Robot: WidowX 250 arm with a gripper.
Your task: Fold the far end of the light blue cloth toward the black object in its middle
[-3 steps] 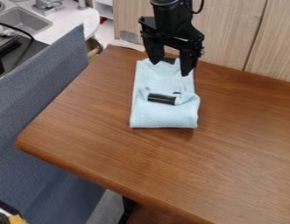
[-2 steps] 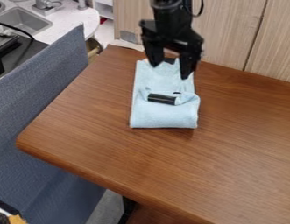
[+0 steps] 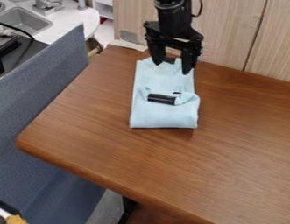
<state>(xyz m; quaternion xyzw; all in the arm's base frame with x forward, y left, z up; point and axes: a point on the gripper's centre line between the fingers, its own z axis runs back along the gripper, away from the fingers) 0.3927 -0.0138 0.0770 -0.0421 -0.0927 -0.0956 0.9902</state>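
The black gripper (image 3: 172, 68) hangs from the top edge over the far end of a folded light blue cloth (image 3: 164, 114), its two fingers apart and nothing visible between them but cloth behind. Whether the fingertips touch the cloth, I cannot tell. A short black cylindrical object (image 3: 161, 99) lies on the cloth's middle, beside a raised fold at its right. Another small dark piece shows at the cloth's far end, behind the fingers.
The cloth lies on a brown wooden table (image 3: 240, 144) with a rounded left corner. A blue-grey padded panel (image 3: 47, 100) runs along its left side. Wood-grain panels (image 3: 229, 33) stand behind. A sink (image 3: 24, 19) is at the upper left.
The gripper has shifted only slightly in the view. Cloth and black cylinder have stayed where they were.
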